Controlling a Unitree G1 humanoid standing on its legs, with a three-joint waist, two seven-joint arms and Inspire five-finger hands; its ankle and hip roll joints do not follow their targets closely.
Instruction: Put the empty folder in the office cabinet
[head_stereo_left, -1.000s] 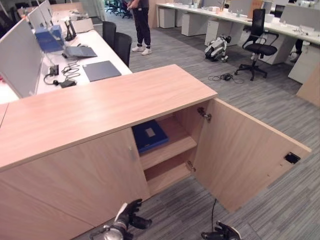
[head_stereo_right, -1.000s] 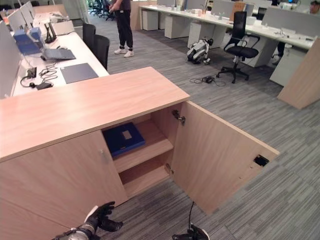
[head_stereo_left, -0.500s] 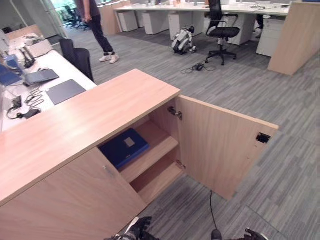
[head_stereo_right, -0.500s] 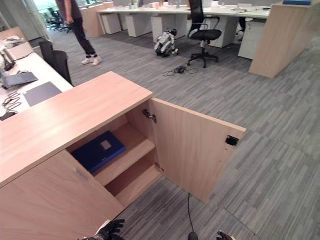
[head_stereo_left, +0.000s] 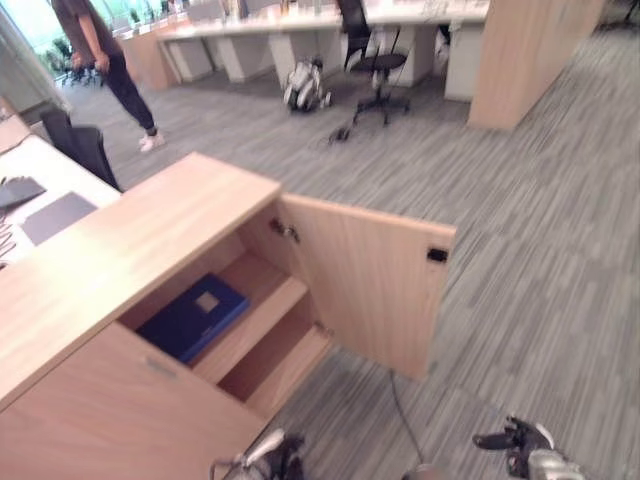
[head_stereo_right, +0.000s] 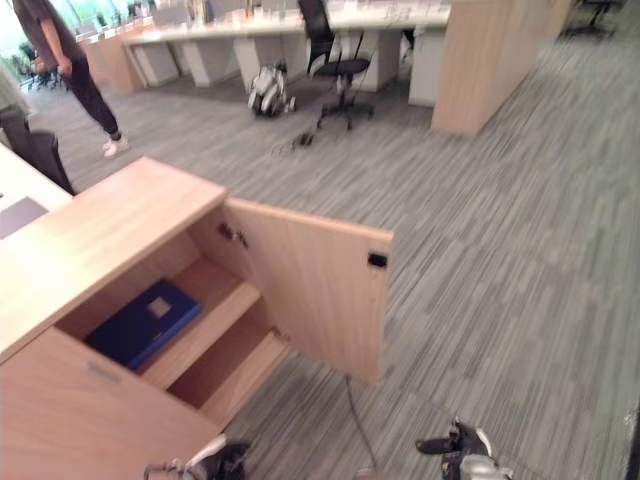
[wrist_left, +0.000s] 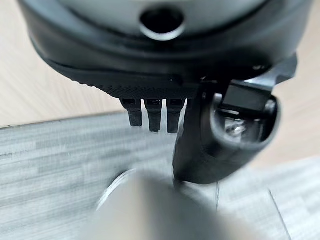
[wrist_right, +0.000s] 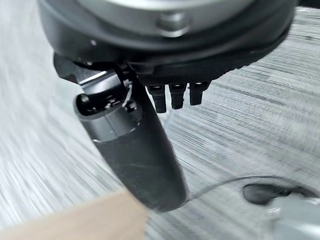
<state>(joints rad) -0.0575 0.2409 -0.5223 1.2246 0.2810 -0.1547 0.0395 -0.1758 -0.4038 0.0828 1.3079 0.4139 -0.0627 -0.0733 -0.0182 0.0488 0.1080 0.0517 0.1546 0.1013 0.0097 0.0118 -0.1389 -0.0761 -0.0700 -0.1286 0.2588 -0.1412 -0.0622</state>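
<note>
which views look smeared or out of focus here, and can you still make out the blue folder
Left eye view: soft all over, yet the blue folder reads clearly on the cabinet's upper shelf beside the open door. Right eye view: same softness. Left wrist view: a pale shape close to the lens is out of focus. Right wrist view: the carpet is streaked.

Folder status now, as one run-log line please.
blue folder: flat on upper cabinet shelf | cabinet door: open | left hand: empty | right hand: empty

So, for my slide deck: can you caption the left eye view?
Blue folder lying on the upper shelf of the open office cabinet, door swung wide.
</note>
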